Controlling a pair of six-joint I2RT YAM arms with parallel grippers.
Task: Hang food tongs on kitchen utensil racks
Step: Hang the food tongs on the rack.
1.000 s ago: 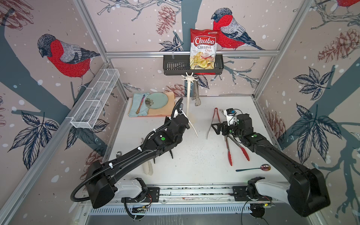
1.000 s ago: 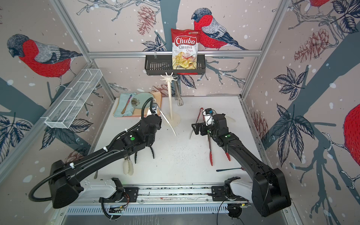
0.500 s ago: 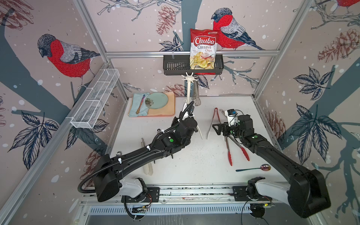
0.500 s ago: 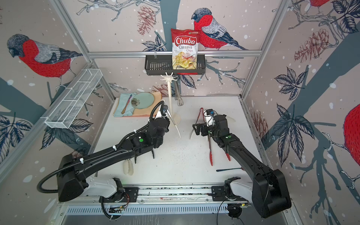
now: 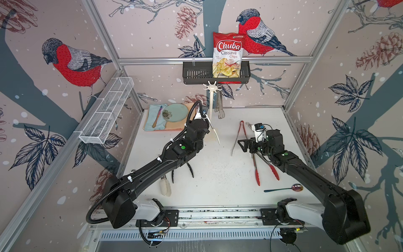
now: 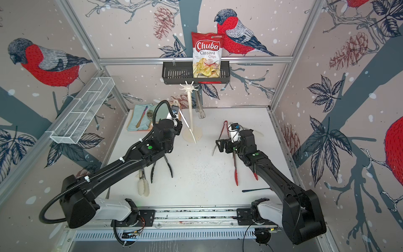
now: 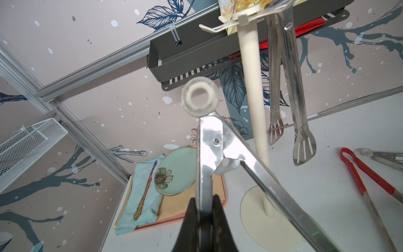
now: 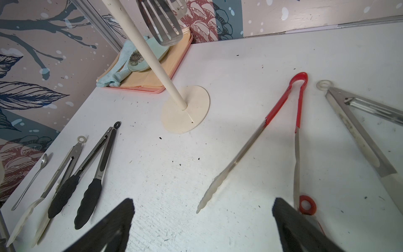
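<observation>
The counter [image 5: 218,170] read as a dial, 6 o'clock nearest the arm bases. At 7 o'clock lie white-tipped tongs [image 5: 165,187] and black-tipped tongs [image 8: 88,196]; at 4 o'clock, red-tipped tongs [image 5: 257,176]. At 2 o'clock the right pincer [image 8: 202,200], jaws wide and empty, stands over red-handled tongs [image 8: 279,104]. Farther back the left pincer [image 7: 204,207] clamps one arm of steel tongs [image 7: 209,135], ring end up, beside the rack [image 5: 211,104] at 12 o'clock, where slotted tongs [image 7: 303,141] hang.

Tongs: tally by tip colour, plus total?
White or clear tips: 3 (held tongs, tongs to the right of the red-handled tongs, white-tipped tongs)
Black tips: 1 (black-tipped tongs)
Red tips: 1 (red-tipped tongs)
Bare steel: 2 (hanging tongs, red-handled tongs)
Total: 7
</observation>
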